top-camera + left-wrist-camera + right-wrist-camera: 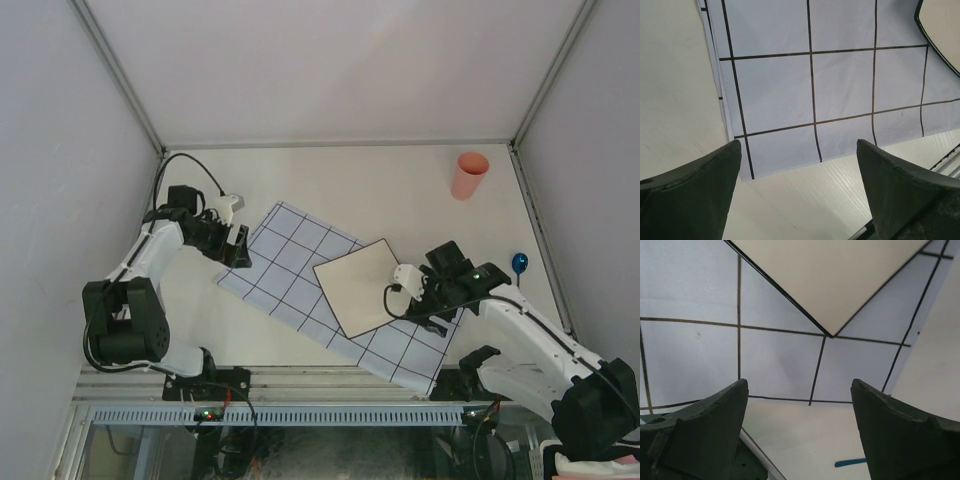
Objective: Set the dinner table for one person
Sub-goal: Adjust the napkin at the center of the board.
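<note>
The dinner table [400,190] is a large off-white surface. A light-blue cloth with a dark grid [290,265] lies slantwise on it. On the cloth rests a square cream plate with a dark rim [362,285]. My left gripper [237,248] hovers at the cloth's left corner; its wrist view shows it [799,145] open and empty over the cloth's edge [830,85]. My right gripper [420,297] sits by the plate's right corner. In its wrist view it [799,384] is open and empty, with the plate's corner [840,275] ahead.
A pink cup [470,175] stands at the back right. A blue spoon [519,265] lies near the right wall, its handle [850,462] showing under my right gripper. Grey rails [300,378] and pale walls bound the table.
</note>
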